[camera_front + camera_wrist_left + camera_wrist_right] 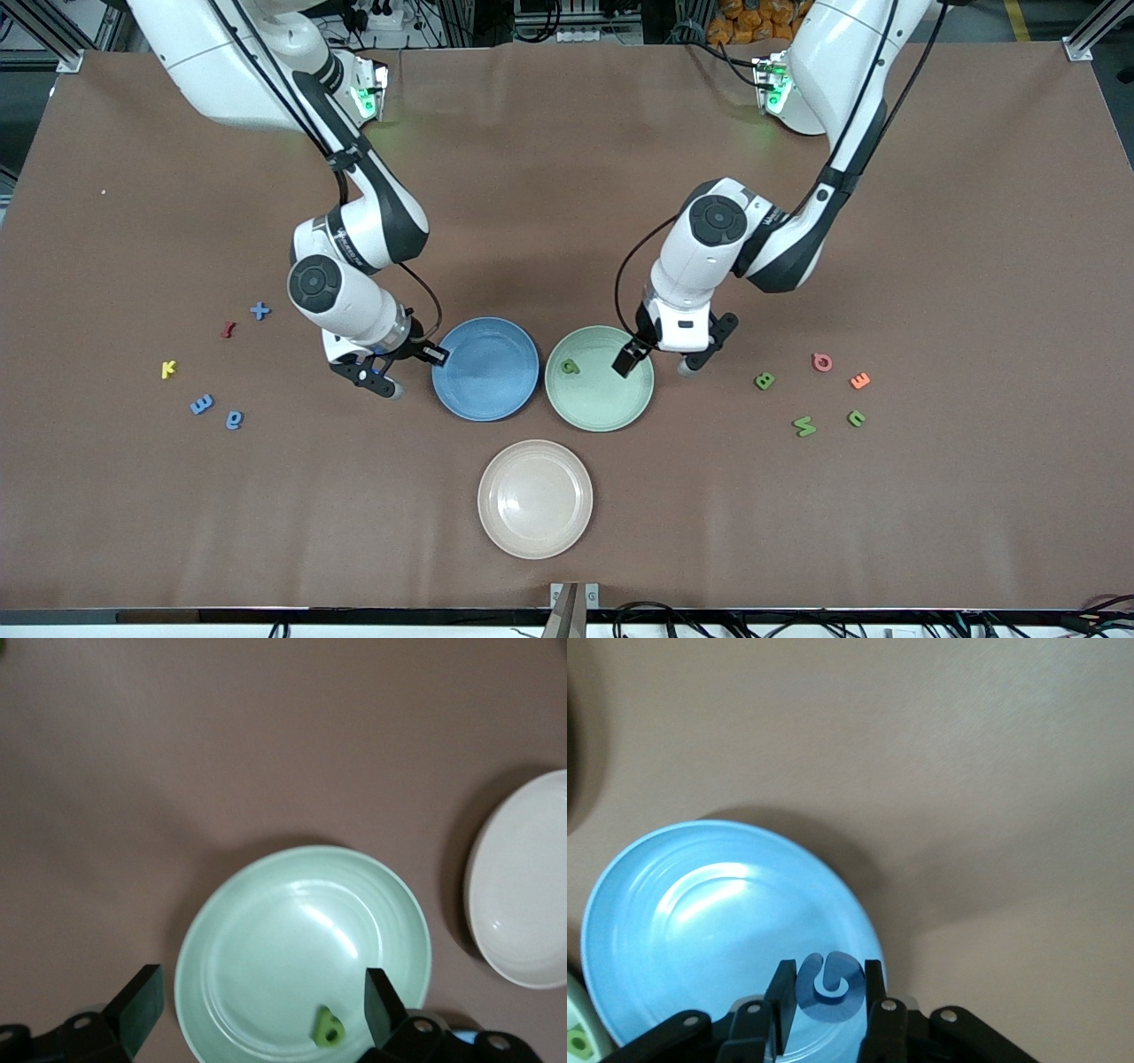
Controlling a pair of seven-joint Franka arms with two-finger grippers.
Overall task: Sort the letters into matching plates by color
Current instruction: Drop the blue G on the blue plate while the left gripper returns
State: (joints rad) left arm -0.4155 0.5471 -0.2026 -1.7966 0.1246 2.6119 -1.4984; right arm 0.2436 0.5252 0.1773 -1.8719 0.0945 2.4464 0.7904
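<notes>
My right gripper is shut on a blue letter and hangs over the rim of the blue plate, at the right arm's end of it. My left gripper is open over the pale green plate, with nothing between its fingers. One green letter lies in that plate. Blue letters lie toward the right arm's end. Green letters lie toward the left arm's end.
A beige-pink plate sits nearer the front camera than the two coloured plates. Red and yellow letters lie among the blue ones. Pink and orange letters lie among the green ones.
</notes>
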